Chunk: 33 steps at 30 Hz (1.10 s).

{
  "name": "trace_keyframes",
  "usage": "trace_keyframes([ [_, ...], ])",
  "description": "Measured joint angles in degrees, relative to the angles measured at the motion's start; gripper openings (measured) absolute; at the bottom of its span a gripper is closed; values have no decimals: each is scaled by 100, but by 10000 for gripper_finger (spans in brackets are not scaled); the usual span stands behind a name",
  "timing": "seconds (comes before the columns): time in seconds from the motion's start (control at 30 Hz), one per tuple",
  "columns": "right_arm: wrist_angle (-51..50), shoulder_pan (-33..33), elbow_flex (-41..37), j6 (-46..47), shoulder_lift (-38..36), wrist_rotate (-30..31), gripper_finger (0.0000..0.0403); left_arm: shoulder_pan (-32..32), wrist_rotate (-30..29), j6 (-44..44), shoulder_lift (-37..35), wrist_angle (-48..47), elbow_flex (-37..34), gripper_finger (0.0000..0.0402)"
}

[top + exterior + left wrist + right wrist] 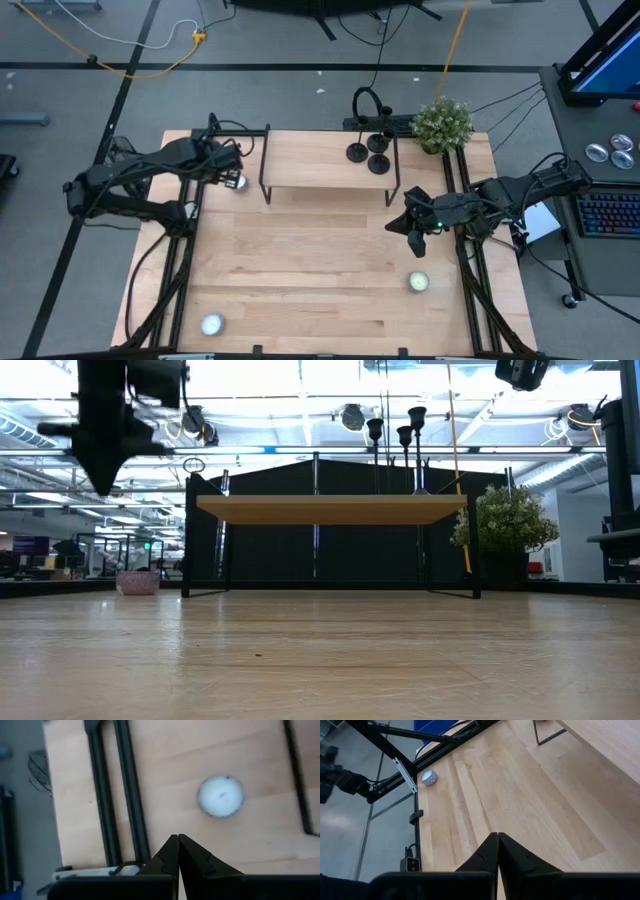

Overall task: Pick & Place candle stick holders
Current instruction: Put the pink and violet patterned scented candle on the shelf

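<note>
Three black candle stick holders (371,153) stand close together on their round bases on the right part of the raised wooden shelf (320,160). In the low view their stems (404,435) rise above the shelf top. My left gripper (230,170) is shut and empty at the table's far left, above a white tea light (220,796). My right gripper (415,244) is shut and empty, held above the table's right side, in front of the shelf. Both show shut in their wrist views: the left gripper (178,838) and the right gripper (497,836).
A tea light (418,282) lies on the table near the right edge, another (211,324) at the near left, a third (238,183) by the shelf's left leg. A potted plant (443,123) stands at the far right corner. Black frame rails run along both table sides.
</note>
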Motion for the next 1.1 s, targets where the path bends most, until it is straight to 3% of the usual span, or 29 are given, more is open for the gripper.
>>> trace_keyframes([
  [0.27, 19, 0, 0, 107, 0, -13, 0, 1304, 1032, 1288, -29, 1997, -748, 7],
  [0.47, 19, 0, 0, 163, 0, -13, 0, 2276, 1647, 2078, 98, 2416, -897, 24],
  [0.6, 25, 0, 0, 179, 0, -7, 0, 2585, 1939, 2482, 248, 2738, -975, 42],
  [0.77, 41, 0, 0, 302, 0, 13, 0, 2645, 1950, 2859, 392, 3226, -1006, 104],
  [1.1, 47, 0, 0, 557, 0, 29, 0, 2646, 1945, 3280, 1073, 3496, -1010, 275],
])
